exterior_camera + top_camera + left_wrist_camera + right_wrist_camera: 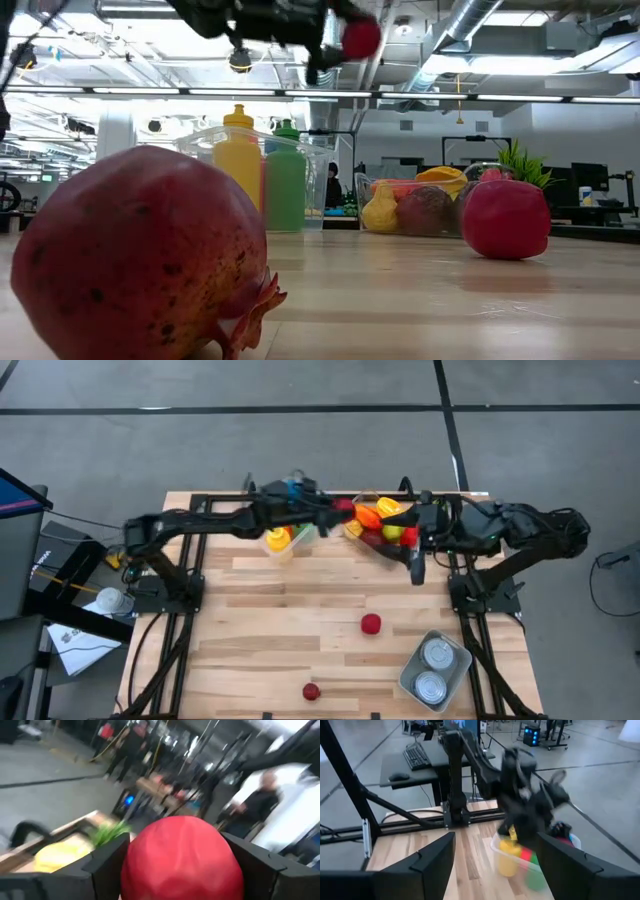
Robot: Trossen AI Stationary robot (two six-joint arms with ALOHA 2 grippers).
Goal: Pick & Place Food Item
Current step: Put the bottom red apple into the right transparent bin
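Observation:
My left gripper (333, 510) hangs high over the table's far edge, between the clear bin of bottles (285, 538) and the fruit bowl (382, 526). It is shut on a round red fruit (182, 855), which also shows at the top of the low view as the red fruit (360, 38). My right gripper (495, 865) stands open with nothing between its fingers, raised beside the bowl's right side (415, 555). Another red fruit (371, 623) and a pomegranate (311, 691) rest on the table. My left gripper pinches the red fruit between its two fingers, one finger (107, 865) on each of the fruit's opposite sides (131, 870). The fingers lie about level and point toward the table's right. The fruit is lifted clear, well above the table.
A metal tray (405, 678) with two cans sits at the near right. The bin holds a yellow bottle (240, 160) and a green bottle (286, 178). The bowl (420, 208) is full of fruit. Bare wood lies in the table's middle and near left.

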